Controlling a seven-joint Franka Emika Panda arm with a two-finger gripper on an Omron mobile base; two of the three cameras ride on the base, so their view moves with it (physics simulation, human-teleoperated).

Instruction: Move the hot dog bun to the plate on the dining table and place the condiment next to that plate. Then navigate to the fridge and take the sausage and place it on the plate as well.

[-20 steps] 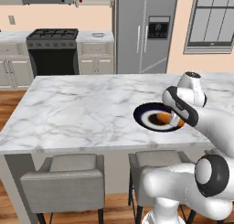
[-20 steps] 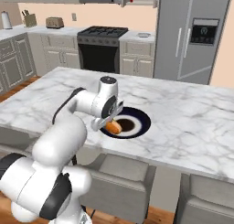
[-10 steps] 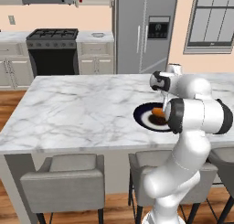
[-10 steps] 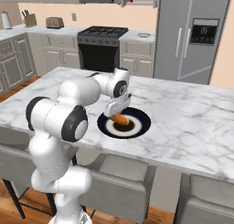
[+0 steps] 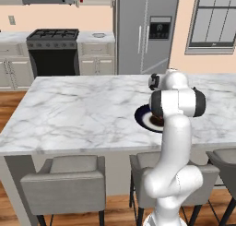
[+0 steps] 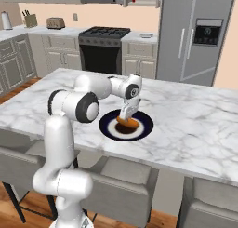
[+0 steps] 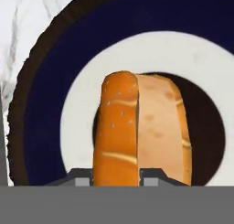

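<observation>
Bun [image 7: 137, 127], orange-tan, clamped lengthwise betw. the two dark finger tips of the gripper [image 7: 116, 176], directly over the centre of the plate [image 7: 41, 104]. Hand view: bun's far end points away from the camera; it is over the plate's dark centre, so it is either resting there or just above — contact cannot be told. Right base view: gripper [image 6: 126, 116] angled down over the plate [image 6: 142, 129], bun [image 6: 128, 124] at its tip, plate lying on the dining table [image 6: 195, 115] near the front edge. Left base view: the arm's own body covers most of the plate [image 5: 143, 118]; fridge [image 5: 145, 31] stands shut behind the table [image 5: 78, 110].

Step in hand (judged): setting the bun down, i.e. 1st part of the task nearly done; condiment and sausage still to come.

Doing it well:
- Lower until the bun sits on the plate before letting go; a drop from height could roll a rounded bun toward the rim.
- Keep it central, leaving room for the sausage beside it.
- Part the fingers fully, then lift straight up along the gripper axis; a sideways exit may drag the bun or nudge the plate.
- Plate is near the table edge, so avoid any downward push.
</observation>
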